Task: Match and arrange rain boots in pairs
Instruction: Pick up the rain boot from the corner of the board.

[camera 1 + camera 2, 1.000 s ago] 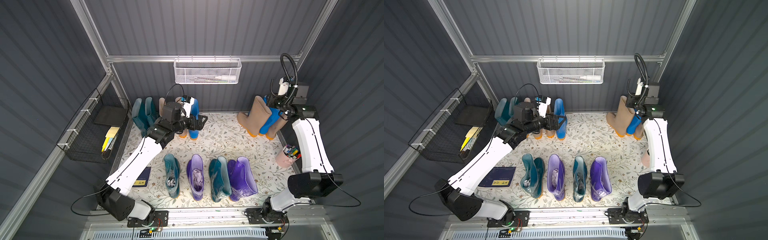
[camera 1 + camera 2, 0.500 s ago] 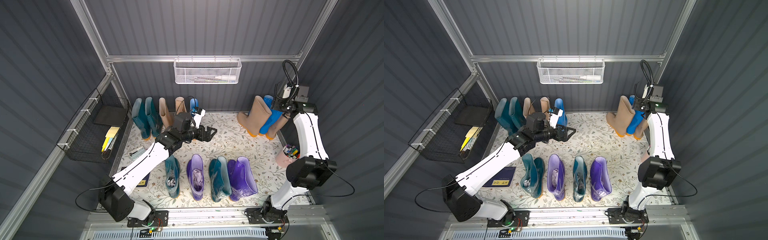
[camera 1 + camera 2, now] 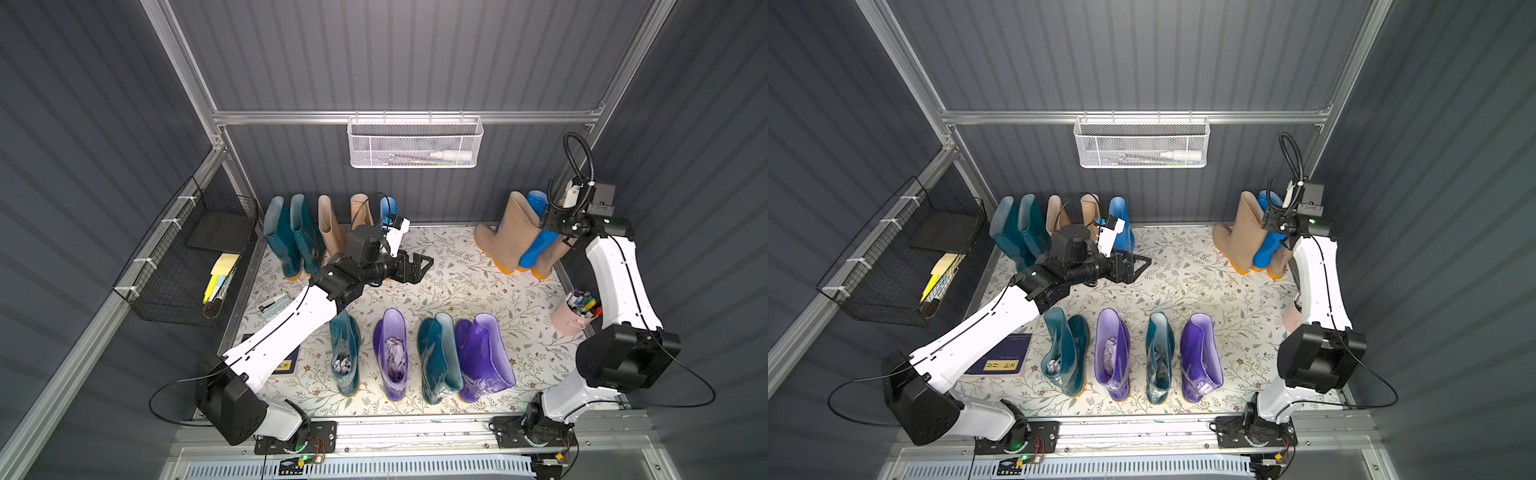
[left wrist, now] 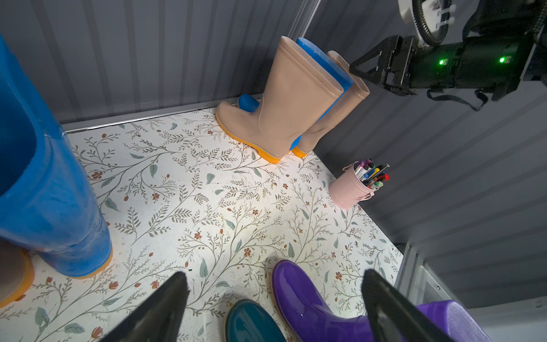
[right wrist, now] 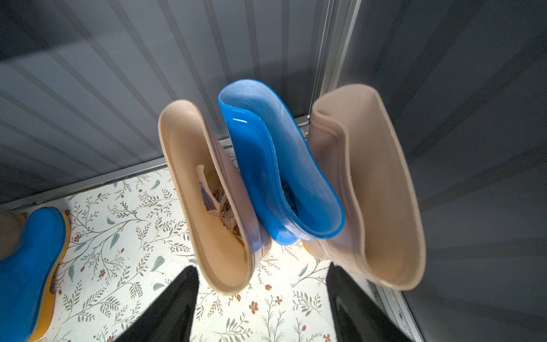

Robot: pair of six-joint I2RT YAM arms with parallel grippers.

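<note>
Room: dark grey ribbed wall panels on an aluminium frame. White mesh basket (image 3: 413, 143) hangs on the back rail, and all places below are given from it.

Surface (image 3: 457, 282): floral print. All twelve boots stand on it.

- Below-left of the basket, in a row against the back wall: back teal pair (image 3: 293, 239), back beige pair (image 3: 330, 224), single blue boot (image 3: 1119, 220).
- Below-right of the basket, in the corner: corner trio (image 3: 509, 232), beige, blue, beige, packed touching and leaning.
- Straight below the basket, farthest from it: front row (image 3: 392, 353), teal, purple, teal, purple. Crumpled paper shows inside some.

Left tool (image 3: 424, 264): below the basket, slightly left, over bare surface between the back teal pair's row and the front row. Fingers spread wide, nothing between them.

Right tool (image 5: 262, 268): below-right of the basket, at the tops of the corner trio. Fingers apart, not clamped on anything. Can't tell if it touches a rim.

Other:
- Pink cup (image 3: 571, 316) of markers, further below-right than the corner trio.
- Black wire rack (image 3: 187, 266), far left of the basket, holding yellow pads.
- Dark booklet (image 3: 1007, 357), below-left of the basket, beside the front row.
</note>
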